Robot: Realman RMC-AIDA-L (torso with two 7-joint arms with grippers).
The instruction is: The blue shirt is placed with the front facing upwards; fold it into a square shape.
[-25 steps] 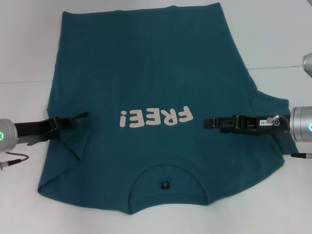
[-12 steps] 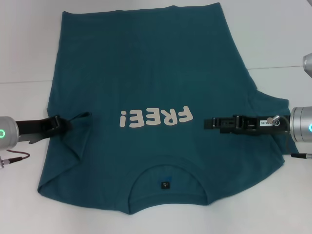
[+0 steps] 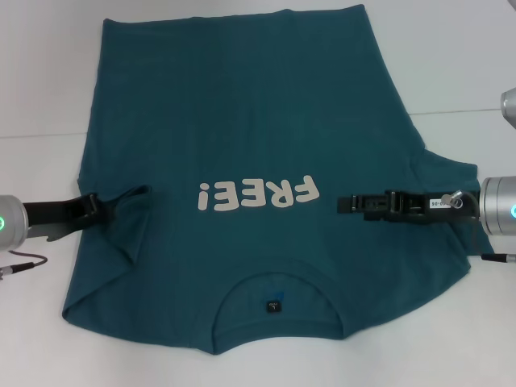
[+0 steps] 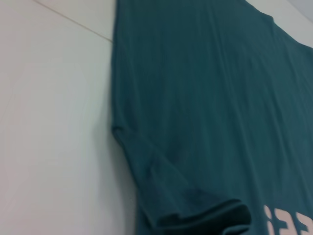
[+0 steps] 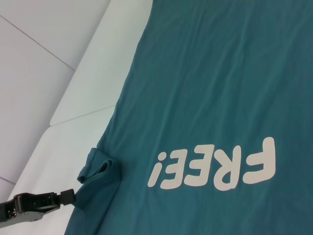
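The blue shirt [image 3: 242, 105] lies flat on the white table [image 3: 48, 81], front up. Its collar [image 3: 274, 278] is nearest me and the off-white "FREE!" lettering [image 3: 258, 193] reads upside down. Its left sleeve [image 3: 129, 222] is turned inward over the body in a raised fold. My left gripper [image 3: 121, 199] is at that fold's hem, shut on the cloth. The right wrist view shows the left gripper [image 5: 72, 196] touching the curled sleeve [image 5: 98, 171]. My right gripper [image 3: 345, 203] reaches over the shirt just right of the lettering. The right sleeve [image 3: 451, 242] lies spread out under that arm.
White table surrounds the shirt, with a seam line [image 3: 459, 111] running across it. A thin cable [image 3: 20, 262] hangs by my left arm near the table's left edge. A grey metal part [image 3: 508, 105] shows at the far right edge.
My left gripper has stayed in about the same place and closed on the sleeve hem. The sleeve fold has stayed put. The right arm has not moved.
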